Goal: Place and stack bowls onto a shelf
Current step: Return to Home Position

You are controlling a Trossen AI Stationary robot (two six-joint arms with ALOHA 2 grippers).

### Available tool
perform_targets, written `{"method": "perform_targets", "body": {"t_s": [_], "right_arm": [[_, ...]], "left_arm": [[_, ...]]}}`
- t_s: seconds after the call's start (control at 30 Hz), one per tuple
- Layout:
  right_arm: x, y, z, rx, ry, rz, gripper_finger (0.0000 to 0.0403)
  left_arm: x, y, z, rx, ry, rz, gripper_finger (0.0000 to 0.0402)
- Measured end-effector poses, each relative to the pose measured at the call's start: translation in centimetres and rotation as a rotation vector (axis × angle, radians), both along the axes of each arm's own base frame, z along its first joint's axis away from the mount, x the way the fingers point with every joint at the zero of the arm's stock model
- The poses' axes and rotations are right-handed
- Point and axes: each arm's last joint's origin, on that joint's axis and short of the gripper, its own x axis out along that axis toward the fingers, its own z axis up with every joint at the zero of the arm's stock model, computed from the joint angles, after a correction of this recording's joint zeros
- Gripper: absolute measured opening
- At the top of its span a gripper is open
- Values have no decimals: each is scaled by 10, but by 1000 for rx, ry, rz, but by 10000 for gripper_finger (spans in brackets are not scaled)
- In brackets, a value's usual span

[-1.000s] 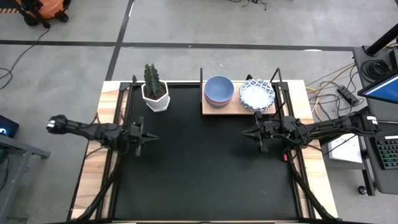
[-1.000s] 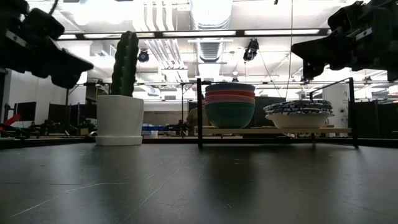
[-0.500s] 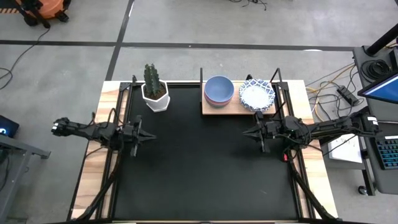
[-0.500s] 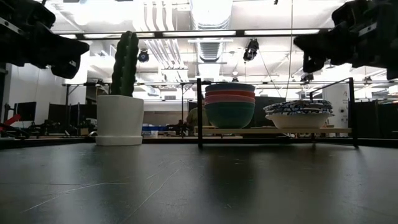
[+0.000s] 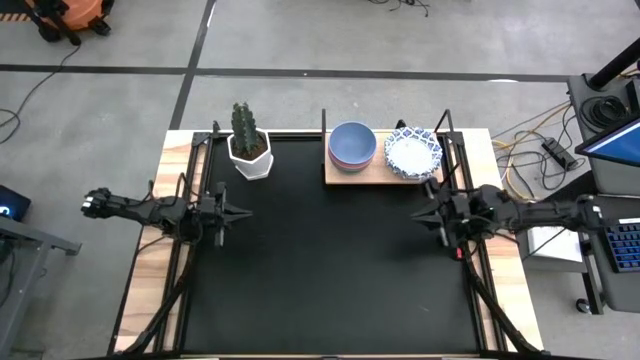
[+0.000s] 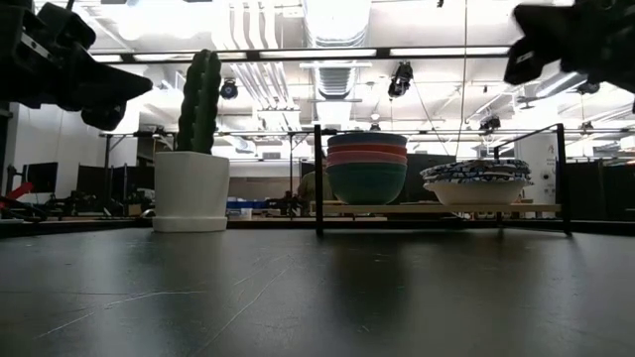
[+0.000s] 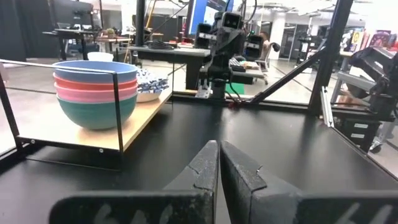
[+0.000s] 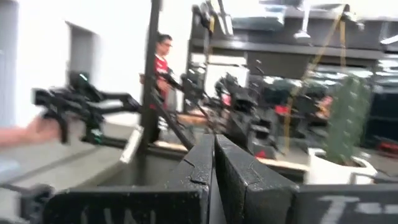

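Two stacks of bowls stand on the light-wood shelf (image 5: 375, 176). The plain stack (image 5: 352, 146) has the blue bowl on top, over red, pink and green (image 6: 366, 169). The blue-patterned white stack (image 5: 413, 152) sits to its right (image 6: 475, 181). My left gripper (image 5: 243, 212) hovers shut over the table's left side, pointing right (image 7: 219, 146). My right gripper (image 5: 415, 212) hovers shut over the right side, near of the shelf, pointing left (image 8: 213, 140). Neither gripper holds anything.
A cactus in a white faceted pot (image 5: 249, 145) stands at the far left of the black tabletop, left of the shelf (image 6: 191, 178). Thin black posts rise at the shelf's corners (image 6: 317, 178). A person stands in the room beyond the table (image 8: 163, 56).
My right gripper has drawn back toward the table's right edge, staying shut, and shows higher in the low view. My left gripper has shifted slightly toward the far-left and tipped a little. The bowl stacks and the shelf have stayed put.
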Motion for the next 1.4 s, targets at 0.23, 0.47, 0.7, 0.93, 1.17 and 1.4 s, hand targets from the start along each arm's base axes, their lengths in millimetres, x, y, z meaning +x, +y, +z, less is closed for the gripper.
{"method": "perform_targets", "body": {"t_s": [0.23, 0.47, 0.7, 0.93, 1.17, 1.4], "right_arm": [[-15, 3, 5, 0, -64, 62, 9], [-20, 3, 2, -30, -61, 57, 9], [-19, 2, 1, -29, -54, 14, 9], [-15, 2, -6, -12, 30, 16, 9], [-12, 2, -9, -7, 76, 16, 9], [-11, 1, -10, -6, 83, 16, 9]], "left_arm": [[0, 0, 0, 0, 2, 0, 0], [1, 0, -1, 1, 8, 0, 0], [1, 0, -1, 2, 12, 0, 0], [1, 0, -1, 3, 16, 0, 0], [1, 0, -1, 4, 18, 0, 0], [1, 0, -1, 4, 19, 0, 0]]}}
